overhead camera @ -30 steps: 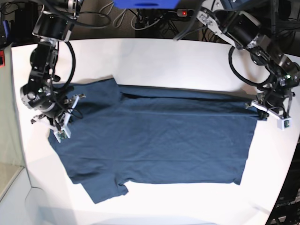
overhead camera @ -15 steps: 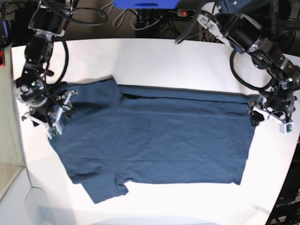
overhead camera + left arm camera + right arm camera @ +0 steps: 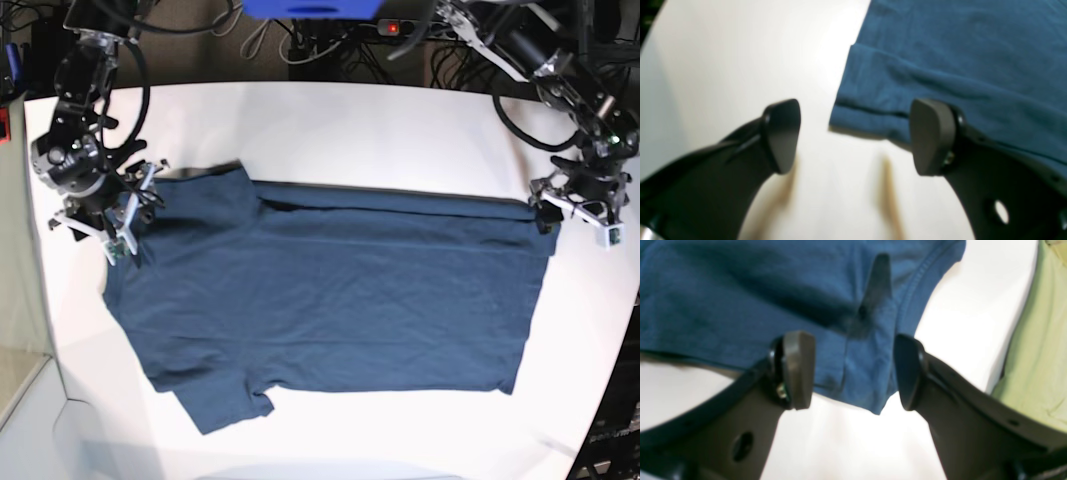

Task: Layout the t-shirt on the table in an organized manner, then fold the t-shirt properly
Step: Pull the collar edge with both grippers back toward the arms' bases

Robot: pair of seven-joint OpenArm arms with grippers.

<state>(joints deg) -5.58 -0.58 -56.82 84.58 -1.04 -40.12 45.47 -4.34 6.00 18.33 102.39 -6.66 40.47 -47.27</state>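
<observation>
White table (image 3: 350, 120) bears t-shirt (image 3: 340, 300); both hands open.

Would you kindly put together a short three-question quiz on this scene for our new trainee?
1. True or false: the left gripper is clamped on the t-shirt.
2. In the base view, the shirt's sleeves lie toward which side? A) left B) right C) near edge
3. Fill in: in its wrist view, a corner of the shirt shows between the right gripper's open ____.

Key
1. False: its jaws stand apart over the table, with the shirt's corner lying flat just beyond them.
2. A.
3. Jaws; nothing is pinched.
</observation>
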